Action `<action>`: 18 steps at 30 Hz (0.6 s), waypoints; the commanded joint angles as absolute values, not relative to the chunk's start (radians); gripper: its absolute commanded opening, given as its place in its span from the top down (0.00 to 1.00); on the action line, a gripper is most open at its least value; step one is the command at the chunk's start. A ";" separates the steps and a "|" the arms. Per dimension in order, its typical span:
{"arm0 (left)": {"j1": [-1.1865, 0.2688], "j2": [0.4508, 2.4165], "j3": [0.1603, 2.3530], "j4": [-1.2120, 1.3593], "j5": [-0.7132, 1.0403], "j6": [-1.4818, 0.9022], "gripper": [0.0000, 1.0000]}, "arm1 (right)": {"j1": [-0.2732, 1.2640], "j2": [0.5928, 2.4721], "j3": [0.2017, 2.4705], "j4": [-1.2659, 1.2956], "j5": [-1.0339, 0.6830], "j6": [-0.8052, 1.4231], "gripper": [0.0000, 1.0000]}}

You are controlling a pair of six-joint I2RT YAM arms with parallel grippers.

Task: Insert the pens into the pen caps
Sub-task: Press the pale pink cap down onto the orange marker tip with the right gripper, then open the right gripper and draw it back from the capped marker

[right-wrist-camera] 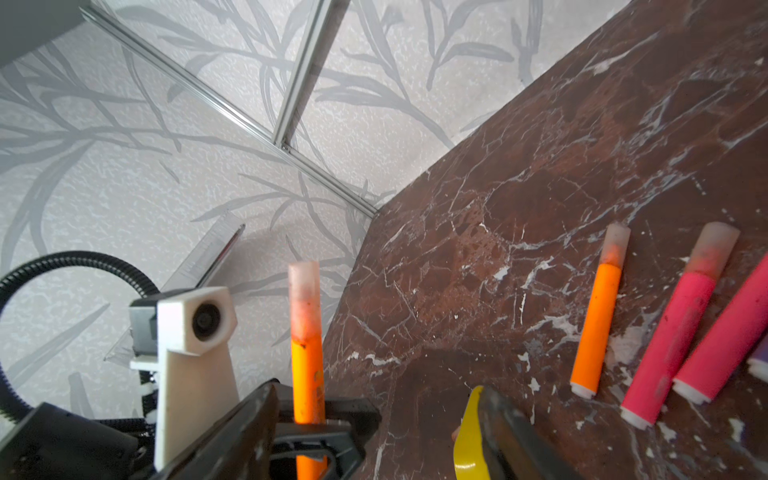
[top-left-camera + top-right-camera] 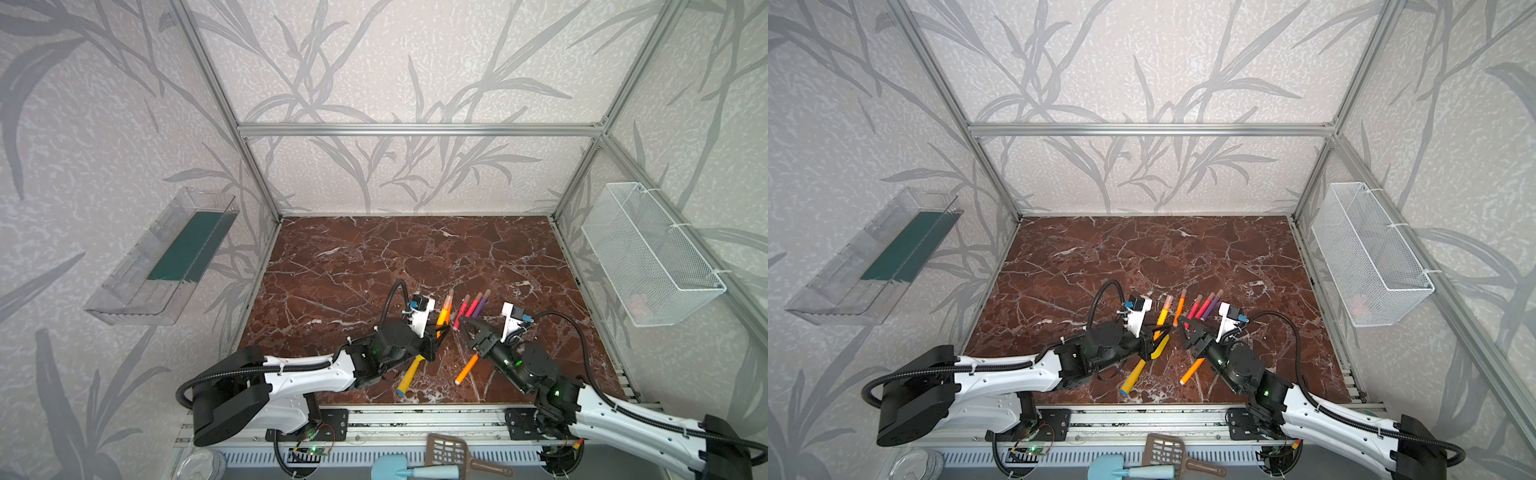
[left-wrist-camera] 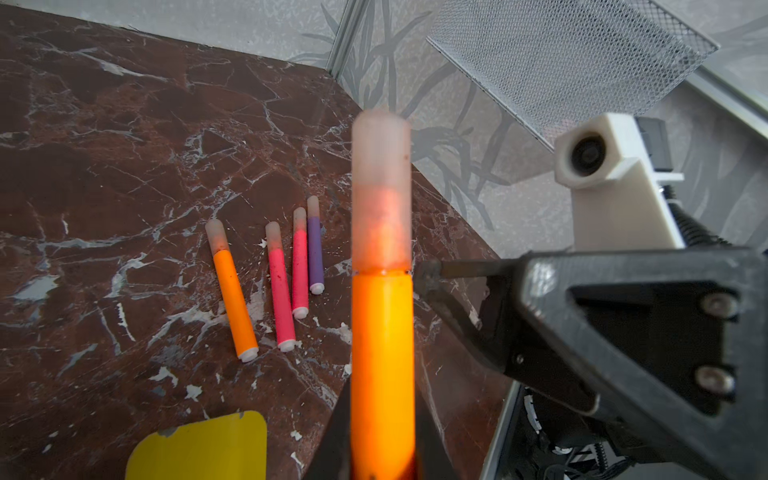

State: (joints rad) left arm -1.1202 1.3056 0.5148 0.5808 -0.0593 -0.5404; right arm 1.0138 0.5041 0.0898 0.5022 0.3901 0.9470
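left gripper [image 2: 1158, 333]: clamped on a raised orange pen [image 3: 382, 353], its cap [image 3: 381, 187] fitted | right gripper [image 2: 1183, 331]: jaws parted, nothing held, just right of that pen | hidden: far end of a second orange pen [image 2: 1192, 369], covered by the right arm [image 2: 1237, 365]; cap not discernible | counted: six pens, five caps seen; four capped pens [image 3: 280, 291] laid side by side just beyond the grippers

White arm shells [image 2: 307, 370], black joints [image 2: 395, 337], ribbed black cables [image 2: 582, 332], green lights [image 2: 518, 362], black triangular right hand [image 2: 458, 325]

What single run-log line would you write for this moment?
left claw: shut on capped orange pen | right claw: open, beside it | table: four capped pens
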 commanded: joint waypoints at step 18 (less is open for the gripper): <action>-1.304 1.575 0.646 0.586 -0.097 -0.447 1.00 | 0.935 0.169 -0.015 0.350 0.418 0.844 0.08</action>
